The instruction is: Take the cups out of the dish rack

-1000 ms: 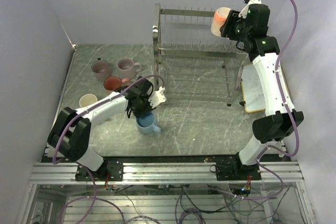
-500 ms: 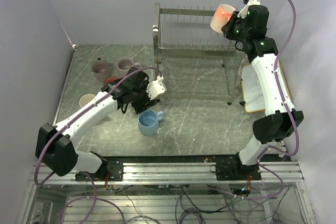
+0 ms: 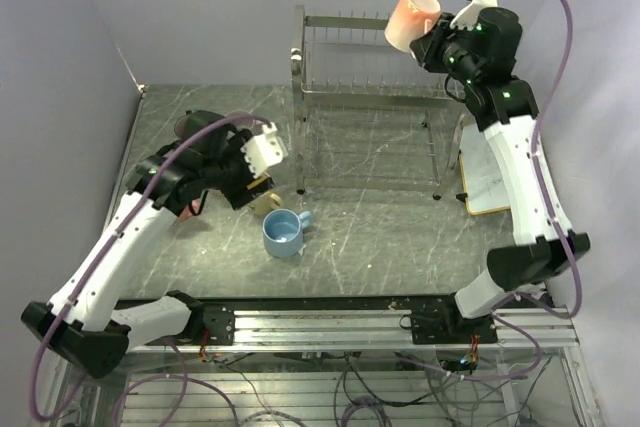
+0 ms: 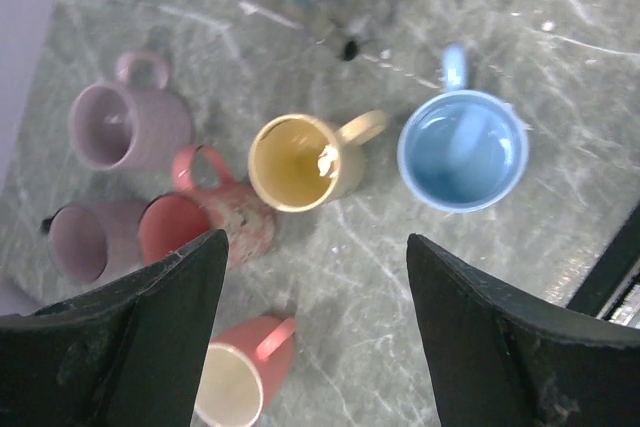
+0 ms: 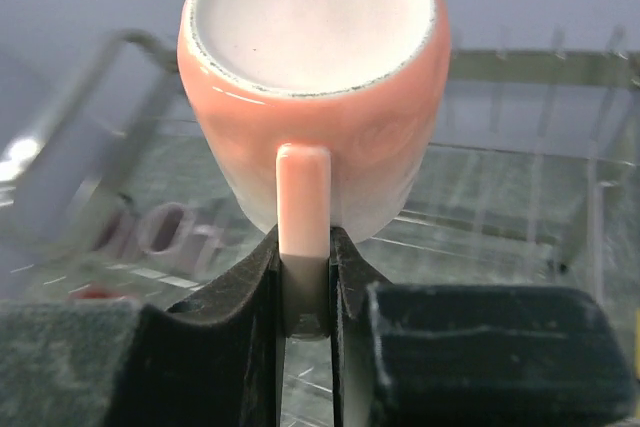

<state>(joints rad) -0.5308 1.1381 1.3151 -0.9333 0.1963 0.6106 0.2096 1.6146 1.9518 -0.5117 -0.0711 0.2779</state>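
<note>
With our right gripper [image 5: 305,292] we are clamping the handle of the peach-orange mug [image 5: 310,77], both fingers pinched tight against its sides. The mug is hanging in the air just above the top rail of the dish rack [image 3: 370,97], near the rack's right rear corner. Its pale base is facing the wrist camera, and it is not touching the wires.

Our left gripper [image 4: 315,247] is standing wide apart and grasping nothing, hovering high over the group of mugs to the left of the rack. Below it, the light blue mug [image 4: 463,152] is sitting upright just in front of the rack's left front post, the closest of the group to the table's near edge. The pale yellow mug [image 4: 295,162] is sitting just beside it, with a narrow gap between them. The red-pink patterned mug [image 4: 205,222] is crowding the yellow one; we cannot tell whether they are touching. The two mauve mugs [image 4: 125,127] are sitting farther left of the rack. The salmon mug [image 4: 240,377] is sitting farthest from the rack, toward the left wall.

In front of the rack, a broad stretch of table [image 3: 390,232] is lying open from the blue mug across to the whiteboard [image 3: 482,182], which sits at the rack's right side.
</note>
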